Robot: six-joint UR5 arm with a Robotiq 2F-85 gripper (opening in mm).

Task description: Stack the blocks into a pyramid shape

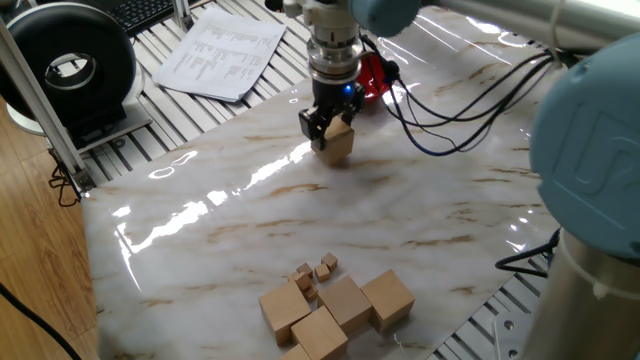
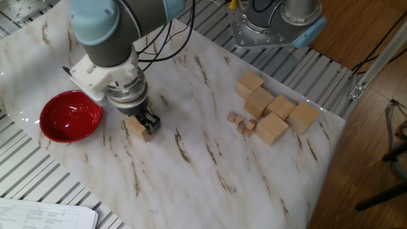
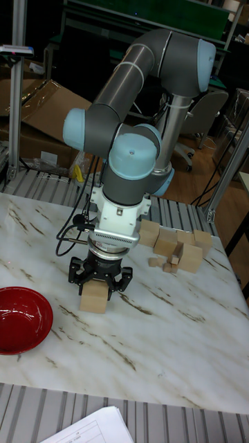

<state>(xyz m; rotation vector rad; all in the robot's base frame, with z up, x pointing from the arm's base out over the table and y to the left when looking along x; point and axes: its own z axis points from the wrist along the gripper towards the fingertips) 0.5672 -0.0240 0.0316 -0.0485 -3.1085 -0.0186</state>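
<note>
The jaws are closed on opposite faces of a single wooden block, with the gripper pointing straight down over it. The tall fixed view shows the block between the two black fingers, its lower half protruding below them. Whether its base touches the marble table or sits just clear of it cannot be determined. In the other fixed view the held block lies just beside the red bowl, not touching it.

The remaining blocks form a loose cluster at the far end of the table, well apart from the gripper — all resting flat on the surface, none stacked. In the other fixed view this cluster lies near the table edge, by the arm's base. A few tiny wooden cubes lie touching or just beside the cluster.

Printed papers lie off the marble surface, beyond the bowl.
</note>
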